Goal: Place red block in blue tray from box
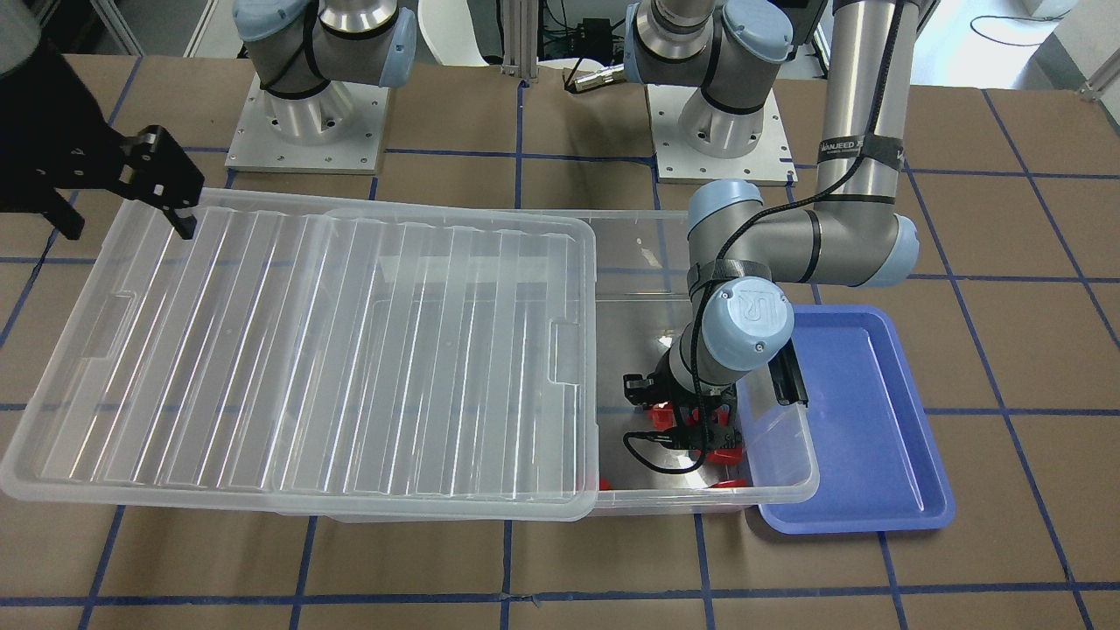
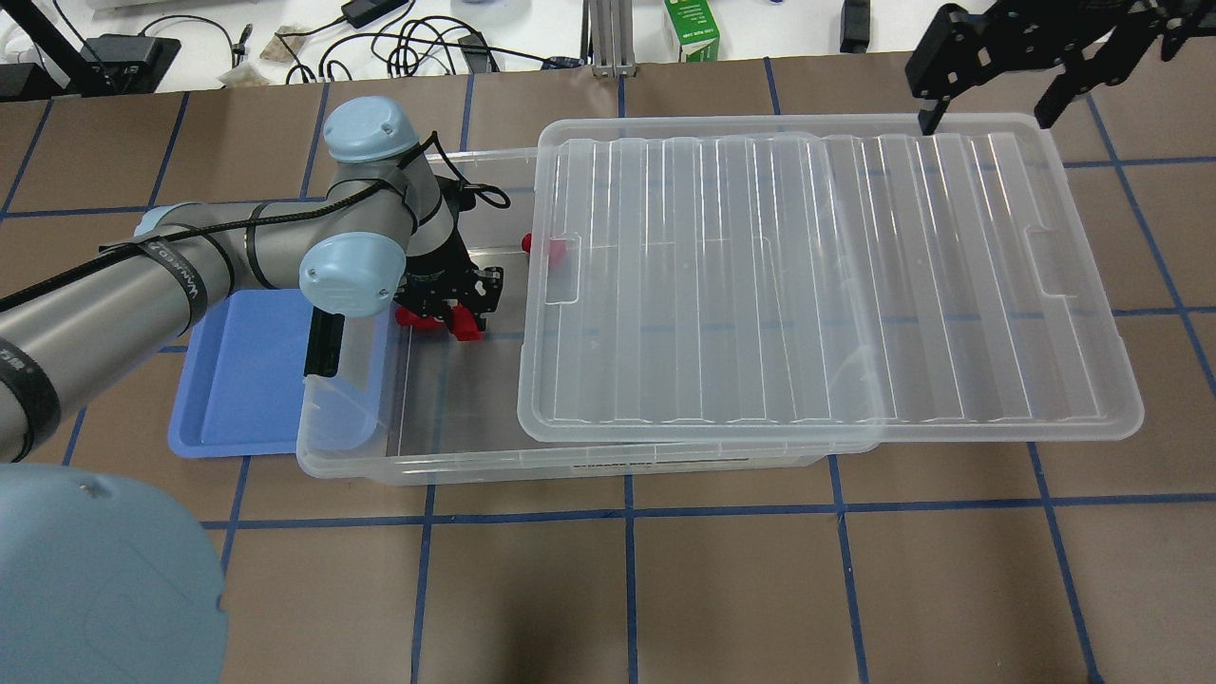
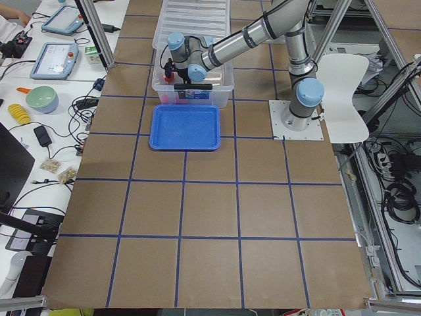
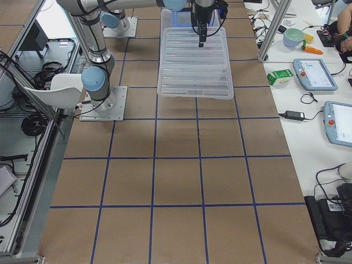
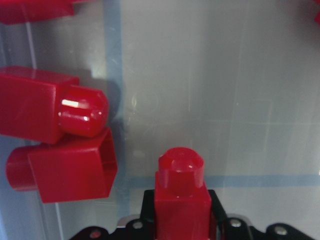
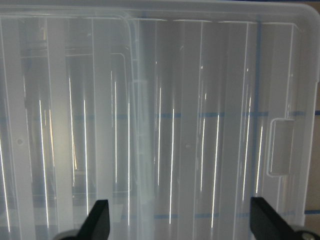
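Note:
My left gripper [image 1: 691, 429] reaches down into the open end of the clear box [image 1: 787, 455] and is shut on a red block [image 5: 181, 195], stub pointing away from the wrist, just above the box floor. Two more red blocks [image 5: 45, 105] lie beside it on the floor to the left. The blue tray [image 1: 857, 420] lies on the table against that end of the box and holds nothing. My right gripper [image 1: 127, 226] is open and empty, hovering over the far corner of the lid [image 1: 306, 350].
The ribbed clear lid [image 2: 817, 285] is slid sideways, covers most of the box [image 2: 570, 465] and overhangs its far end. A black latch handle [image 2: 323, 344] sits on the box end next to the tray [image 2: 247, 370]. Another red block [image 2: 554, 249] lies at the lid's edge.

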Tool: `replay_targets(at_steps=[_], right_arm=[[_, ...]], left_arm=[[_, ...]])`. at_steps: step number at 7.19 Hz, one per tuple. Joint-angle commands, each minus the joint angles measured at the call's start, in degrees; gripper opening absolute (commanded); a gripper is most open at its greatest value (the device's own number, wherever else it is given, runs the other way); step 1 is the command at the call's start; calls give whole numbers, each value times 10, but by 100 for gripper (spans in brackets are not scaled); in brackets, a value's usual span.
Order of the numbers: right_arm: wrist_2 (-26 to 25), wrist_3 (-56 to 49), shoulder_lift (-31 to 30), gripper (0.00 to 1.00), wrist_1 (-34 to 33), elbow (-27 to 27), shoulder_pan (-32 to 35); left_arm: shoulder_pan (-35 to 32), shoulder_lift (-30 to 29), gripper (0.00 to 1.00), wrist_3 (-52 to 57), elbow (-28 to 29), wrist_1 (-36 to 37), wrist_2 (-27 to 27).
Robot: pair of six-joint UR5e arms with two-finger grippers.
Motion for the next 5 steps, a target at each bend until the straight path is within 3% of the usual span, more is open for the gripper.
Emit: replay_targets(at_steps=[1, 3, 5], right_arm=[[-2, 36, 10, 100, -3, -1, 20], [-1, 31, 10, 100, -10, 2, 20], [-1, 30, 11, 100, -10, 1, 20]], left_arm=[[2, 34, 0, 0, 45, -79, 8], [10, 60, 0, 2, 160, -231, 11], [60, 70, 0, 24, 250, -323, 55]])
